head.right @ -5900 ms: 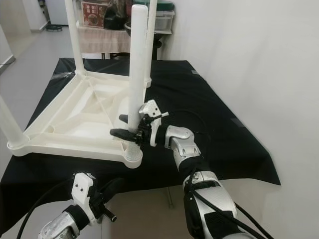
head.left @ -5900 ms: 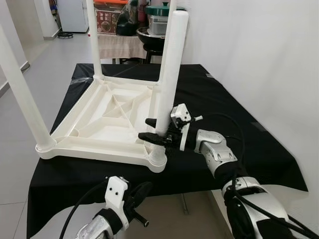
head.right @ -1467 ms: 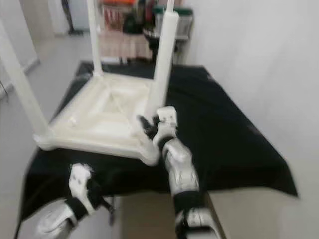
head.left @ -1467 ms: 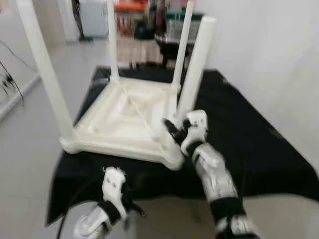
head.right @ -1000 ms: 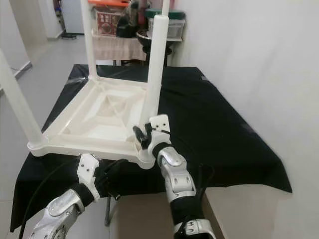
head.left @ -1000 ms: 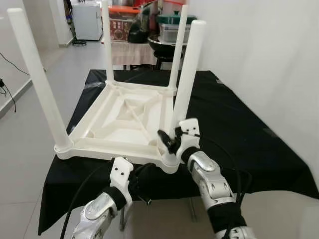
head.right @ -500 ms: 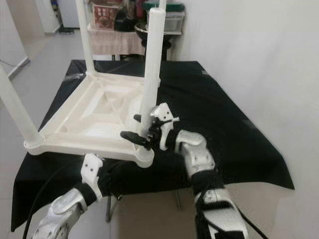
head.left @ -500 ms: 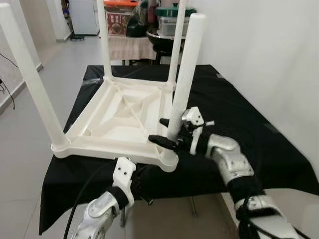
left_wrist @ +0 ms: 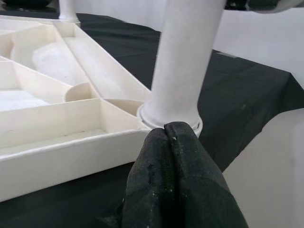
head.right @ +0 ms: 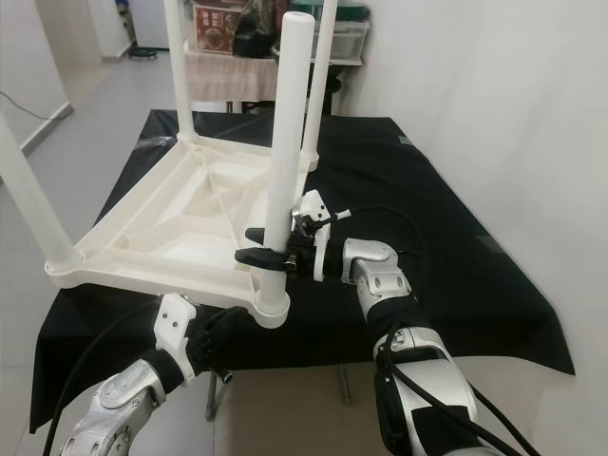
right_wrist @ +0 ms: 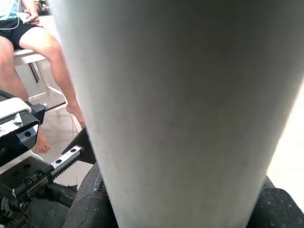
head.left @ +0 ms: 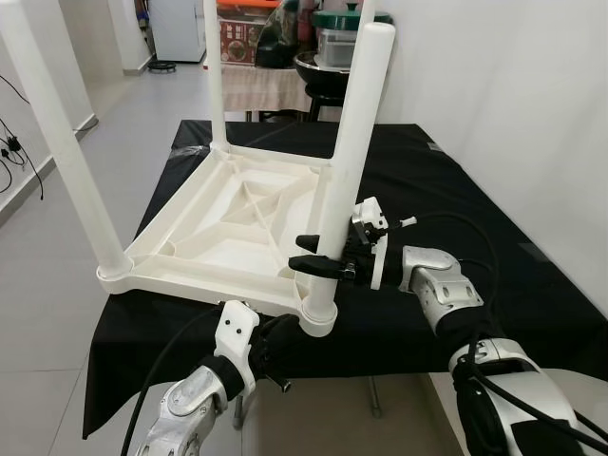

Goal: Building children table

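- The white plastic children's table point(head.left: 237, 223) lies upside down on the black cloth-covered bench point(head.left: 456, 199), its ribbed underside facing up, toward the bench's left and front edges.
- Four round white legs stand up from its corners: the front-left leg point(head.left: 66, 142) near the bench's front-left corner, the rear-left leg point(head.left: 215, 76) toward the far edge, the thin-looking rear-right leg point(head.right: 321, 81) behind, and the front-right leg point(head.left: 347, 157) nearest me.
- My left gripper point(head.left: 275, 344) sits low at the bench's front edge, just under the table's front-right corner. In the left wrist view my black fingers point(left_wrist: 175, 180) are pressed together with nothing between them, their tips touching the collar where the front-right leg meets the table's frame.
- My right gripper point(head.left: 318, 255) reaches in from the right, level with the lower part of the front-right leg. Its two long black fingers point(head.right: 258, 256) lie one on each side of the leg, clamped on it; in the right wrist view the pale leg point(right_wrist: 180, 109) sits right between the finger pads.
- A person's bare legs point(right_wrist: 42, 61), seated on a white seat, show behind the leg in the right wrist view.
- Beyond the bench's far edge stand cluttered shelves with a red printed box point(head.left: 237, 43); its writing is too small for me to read.
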Motion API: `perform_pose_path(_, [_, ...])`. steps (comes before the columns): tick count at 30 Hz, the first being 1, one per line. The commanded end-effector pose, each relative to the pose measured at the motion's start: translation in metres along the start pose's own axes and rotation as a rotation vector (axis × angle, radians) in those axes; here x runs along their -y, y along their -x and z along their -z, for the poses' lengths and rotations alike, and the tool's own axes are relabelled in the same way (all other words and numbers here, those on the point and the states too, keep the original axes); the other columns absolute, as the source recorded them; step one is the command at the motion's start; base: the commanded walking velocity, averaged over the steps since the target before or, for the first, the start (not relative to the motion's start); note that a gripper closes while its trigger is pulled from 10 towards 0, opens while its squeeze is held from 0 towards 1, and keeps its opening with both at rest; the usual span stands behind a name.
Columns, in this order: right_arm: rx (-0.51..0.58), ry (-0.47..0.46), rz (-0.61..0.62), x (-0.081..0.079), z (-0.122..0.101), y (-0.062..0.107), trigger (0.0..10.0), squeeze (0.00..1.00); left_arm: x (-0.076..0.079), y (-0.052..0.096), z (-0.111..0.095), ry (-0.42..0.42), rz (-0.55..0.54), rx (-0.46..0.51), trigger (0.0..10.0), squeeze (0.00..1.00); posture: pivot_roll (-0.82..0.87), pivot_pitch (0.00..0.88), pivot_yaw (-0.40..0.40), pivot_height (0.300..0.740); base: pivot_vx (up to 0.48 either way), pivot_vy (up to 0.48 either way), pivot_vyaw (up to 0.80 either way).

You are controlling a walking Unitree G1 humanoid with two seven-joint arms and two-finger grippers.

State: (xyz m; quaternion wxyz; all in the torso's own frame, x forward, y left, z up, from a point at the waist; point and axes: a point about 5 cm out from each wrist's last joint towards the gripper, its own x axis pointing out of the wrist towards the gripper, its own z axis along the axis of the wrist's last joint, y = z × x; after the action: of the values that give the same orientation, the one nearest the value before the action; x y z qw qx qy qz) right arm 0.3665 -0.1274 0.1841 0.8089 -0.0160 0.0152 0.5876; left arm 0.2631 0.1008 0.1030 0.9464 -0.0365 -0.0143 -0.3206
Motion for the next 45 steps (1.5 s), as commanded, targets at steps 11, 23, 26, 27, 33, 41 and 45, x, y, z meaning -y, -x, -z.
perform_pose_path(11, [0.084,-0.142,0.900,0.000,0.037,0.015,0.0,0.00,-0.004,0.002,0.001,0.011,-0.002,-0.005,10.0,0.00,0.03,0.000,-0.088,0.740,0.000,0.000,0.00])
perform_pose_path(23, [-0.014,-0.178,0.846,-0.051,0.064,-0.043,10.0,0.00,-0.008,0.000,0.001,-0.004,-0.014,-0.006,10.0,0.00,0.04,0.000,-0.087,0.740,0.000,0.000,0.00])
perform_pose_path(26, [0.028,-0.169,0.772,-0.047,0.053,-0.046,10.0,1.00,-0.008,-0.002,0.002,0.003,-0.008,-0.009,10.0,0.00,0.03,0.000,-0.074,0.740,0.000,0.000,0.00])
perform_pose_path(27, [0.028,-0.169,0.772,-0.047,0.053,-0.046,10.0,1.00,-0.008,-0.002,0.002,0.003,-0.008,-0.009,10.0,0.00,0.03,0.000,-0.074,0.740,0.000,0.000,0.00])
perform_pose_path(33, [0.100,-0.049,0.451,-0.035,0.020,-0.046,10.0,0.00,-0.009,-0.004,0.001,0.005,-0.010,-0.007,10.0,0.00,0.04,0.000,-0.088,0.740,0.000,0.000,0.00])
perform_pose_path(41, [-0.033,0.033,-0.052,-0.020,0.009,-0.026,10.0,0.00,-0.008,-0.005,0.002,0.006,-0.011,-0.008,10.0,0.00,0.09,0.000,-0.115,0.740,0.000,0.000,0.00])
perform_pose_path(45, [-0.044,0.024,-0.044,-0.014,0.006,-0.024,10.0,0.00,-0.007,-0.005,0.003,0.007,-0.010,-0.008,10.0,0.00,0.09,0.000,-0.120,0.740,0.000,0.000,0.00])
